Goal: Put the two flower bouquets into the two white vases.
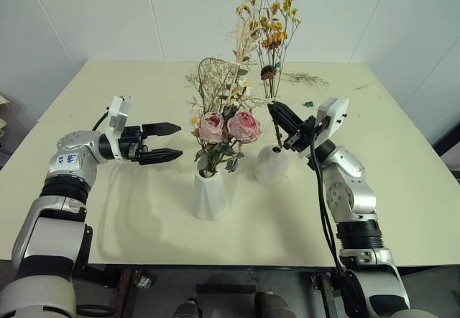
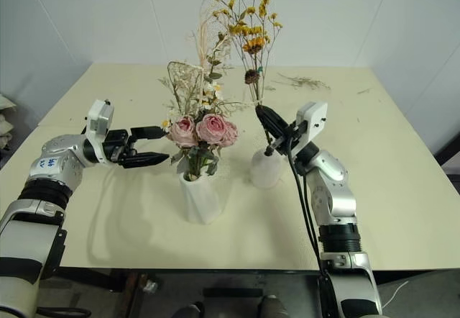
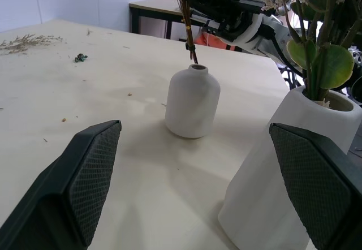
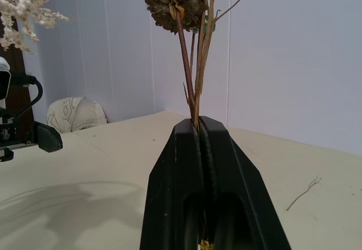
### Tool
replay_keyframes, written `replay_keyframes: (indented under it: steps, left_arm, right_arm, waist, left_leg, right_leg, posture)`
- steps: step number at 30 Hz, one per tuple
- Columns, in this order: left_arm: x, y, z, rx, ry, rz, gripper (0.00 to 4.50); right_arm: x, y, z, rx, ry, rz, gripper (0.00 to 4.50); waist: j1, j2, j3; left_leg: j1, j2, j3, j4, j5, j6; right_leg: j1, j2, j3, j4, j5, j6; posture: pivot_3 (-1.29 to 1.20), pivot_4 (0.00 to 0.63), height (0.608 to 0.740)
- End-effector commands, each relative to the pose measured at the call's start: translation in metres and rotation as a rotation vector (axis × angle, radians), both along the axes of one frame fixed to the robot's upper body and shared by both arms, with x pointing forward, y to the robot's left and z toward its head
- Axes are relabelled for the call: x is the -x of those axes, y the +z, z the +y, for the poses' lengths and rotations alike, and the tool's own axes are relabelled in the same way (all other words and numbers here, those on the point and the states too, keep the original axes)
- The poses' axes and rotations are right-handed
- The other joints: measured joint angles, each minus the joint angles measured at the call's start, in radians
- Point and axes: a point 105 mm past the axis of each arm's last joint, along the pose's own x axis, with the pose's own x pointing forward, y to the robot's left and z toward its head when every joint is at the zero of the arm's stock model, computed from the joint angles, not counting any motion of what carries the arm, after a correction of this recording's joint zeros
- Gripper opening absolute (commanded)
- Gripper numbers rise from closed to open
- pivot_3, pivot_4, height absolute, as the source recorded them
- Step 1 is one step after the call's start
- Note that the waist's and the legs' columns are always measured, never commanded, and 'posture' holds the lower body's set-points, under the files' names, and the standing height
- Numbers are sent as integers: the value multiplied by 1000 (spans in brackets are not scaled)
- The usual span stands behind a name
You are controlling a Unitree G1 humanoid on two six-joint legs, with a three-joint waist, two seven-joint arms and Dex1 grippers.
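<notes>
Black right fingers (image 4: 199, 126) pinch the sprig (image 4: 191, 63) stems; left fingers (image 3: 85, 188) spread beside tall vase (image 3: 283, 193).

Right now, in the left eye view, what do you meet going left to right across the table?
Left gripper → taller vase holding the rose bouquet → round vase → right gripper, jaws shut on the yellow sprig.

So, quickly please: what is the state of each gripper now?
Left gripper: open, holding nothing, beside the tall vase.
Right gripper: closed on the stems of the yellow sprig, above the round vase.
</notes>
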Motion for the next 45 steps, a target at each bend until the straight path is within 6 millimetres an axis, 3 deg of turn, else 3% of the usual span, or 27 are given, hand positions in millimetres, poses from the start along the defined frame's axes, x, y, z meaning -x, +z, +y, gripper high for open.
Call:
replay_keyframes:
  steps: [1, 16, 23, 45]
  left_arm:
    - [14, 9, 2, 3, -110, -41, 4500]
    - [14, 8, 2, 6, -107, -42, 4500]
    - [14, 9, 2, 7, -110, -45, 4500]
    - [15, 9, 4, 11, -106, -48, 4500]
  right_arm:
    - [1, 7, 4, -3, 9, -24, 40]
    - [0, 19, 1, -14, -11, -61, 40]
    - [-4, 6, -3, 3, -28, -30, 40]
    - [7, -3, -5, -7, -33, -3, 40]
  waist:
    - [0, 0, 0]
    - [0, 0, 0]
    - [0, 0, 0]
    - [1, 0, 0]
  left_leg:
    - [0, 0, 0, 0, 0, 0]
    - [0, 0, 0, 0, 0, 0]
    - [0, 0, 0, 0, 0, 0]
    - [0, 0, 0, 0, 0, 0]
  right_leg:
    - [0, 0, 0, 0, 0, 0]
    - [0, 0, 0, 0, 0, 0]
    - [0, 0, 0, 0, 0, 0]
    - [0, 0, 0, 1, 0, 0]
  posture:
    - [0, 150, 740]
    - [0, 150, 740]
    - [0, 150, 740]
    - [0, 150, 740]
